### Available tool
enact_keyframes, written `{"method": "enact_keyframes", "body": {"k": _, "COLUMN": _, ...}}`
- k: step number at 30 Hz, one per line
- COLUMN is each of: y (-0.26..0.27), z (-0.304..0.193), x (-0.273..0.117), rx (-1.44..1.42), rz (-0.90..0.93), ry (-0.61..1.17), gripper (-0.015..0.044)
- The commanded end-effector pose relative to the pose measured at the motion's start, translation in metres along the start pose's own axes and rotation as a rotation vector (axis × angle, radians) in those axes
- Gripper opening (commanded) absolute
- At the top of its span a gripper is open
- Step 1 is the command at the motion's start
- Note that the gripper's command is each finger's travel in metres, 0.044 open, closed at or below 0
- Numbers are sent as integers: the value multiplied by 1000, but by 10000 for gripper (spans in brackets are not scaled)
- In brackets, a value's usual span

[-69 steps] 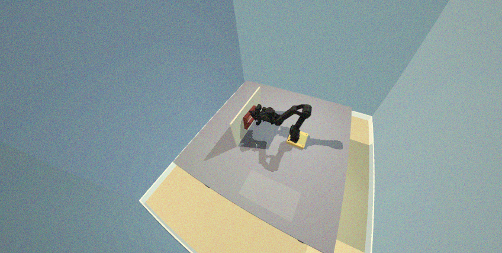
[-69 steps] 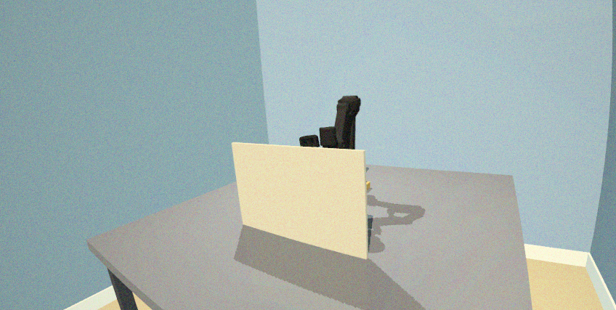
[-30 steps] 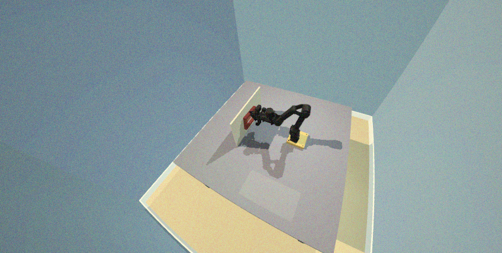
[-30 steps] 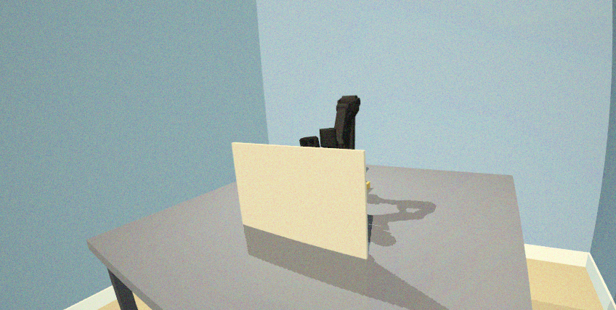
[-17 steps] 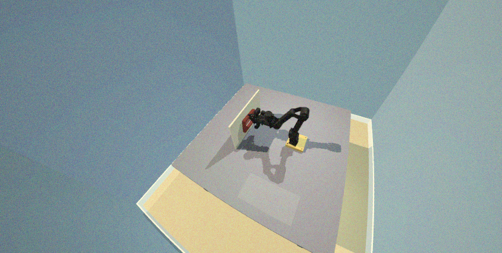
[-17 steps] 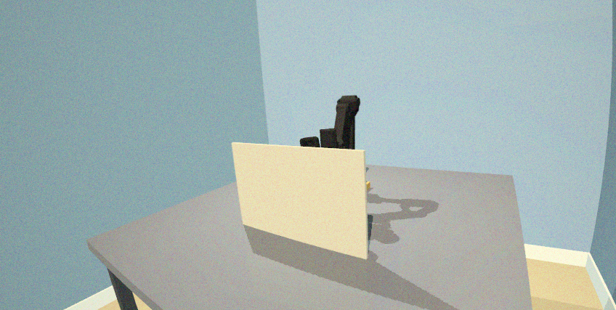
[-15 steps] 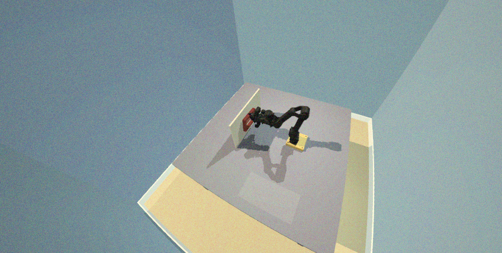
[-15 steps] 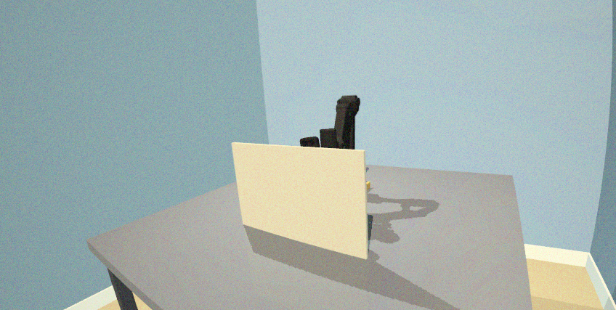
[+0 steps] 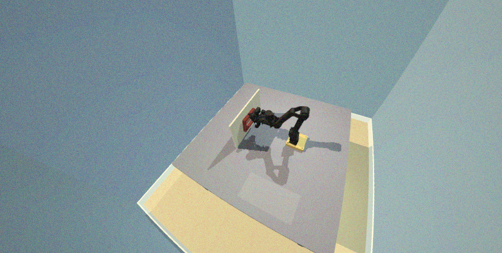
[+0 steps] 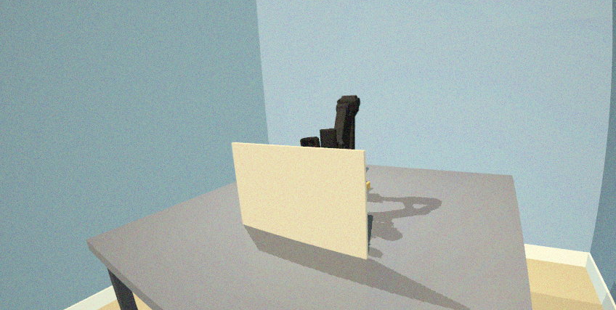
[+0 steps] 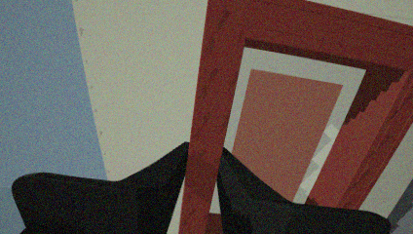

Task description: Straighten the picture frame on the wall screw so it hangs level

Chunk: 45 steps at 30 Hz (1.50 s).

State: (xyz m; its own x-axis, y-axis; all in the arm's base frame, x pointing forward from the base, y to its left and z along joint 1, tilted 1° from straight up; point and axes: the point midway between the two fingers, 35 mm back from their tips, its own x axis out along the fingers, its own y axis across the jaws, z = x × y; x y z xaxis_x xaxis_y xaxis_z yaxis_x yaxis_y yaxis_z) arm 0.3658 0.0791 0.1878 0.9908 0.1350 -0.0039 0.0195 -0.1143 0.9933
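Note:
The red picture frame [image 9: 245, 125] [image 11: 214, 73] is in front of the cream wall panel [image 9: 235, 133] [image 10: 302, 194] [image 11: 141, 88]. It has a pale inner border and a reddish picture. My gripper [image 9: 252, 118] [image 11: 204, 149] is shut on the frame's side bar, one black finger on each side of it in the wrist view. In the wrist view the frame's top bar slopes down to the right; whether the frame is level I cannot tell. The screw and the frame's back are hidden. The panel hides the frame and the fingers in the exterior view.
The panel stands upright on the grey table [image 9: 211, 148] [image 10: 466, 229]. The arm's yellow base plate [image 9: 302, 143] is to the right of the panel in the top view. A pale rectangle [image 9: 269, 197] lies on the table near its front edge. Shadows of arm and panel fall across the table.

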Motion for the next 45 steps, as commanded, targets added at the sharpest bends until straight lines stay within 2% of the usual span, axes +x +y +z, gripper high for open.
{"method": "enact_keyframes", "body": {"k": 1, "y": 0, "z": 0, "x": 0, "rx": -50, "rz": 2, "ry": -1, "gripper": 0}}
{"method": "enact_keyframes", "body": {"k": 16, "y": -2, "z": 0, "x": 0, "rx": -126, "rz": 1, "ry": -2, "gripper": 0}}
{"method": "enact_keyframes", "body": {"k": 26, "y": -2, "z": 0, "x": 0, "rx": -107, "rz": -1, "ry": 0, "gripper": 260}}
{"method": "enact_keyframes", "body": {"k": 31, "y": 0, "z": -1, "x": -5, "rx": -101, "rz": -1, "ry": 0, "gripper": 260}}
{"method": "enact_keyframes", "body": {"k": 45, "y": -4, "z": -1, "x": -99, "rx": 17, "rz": 5, "ry": -5, "gripper": 260}}
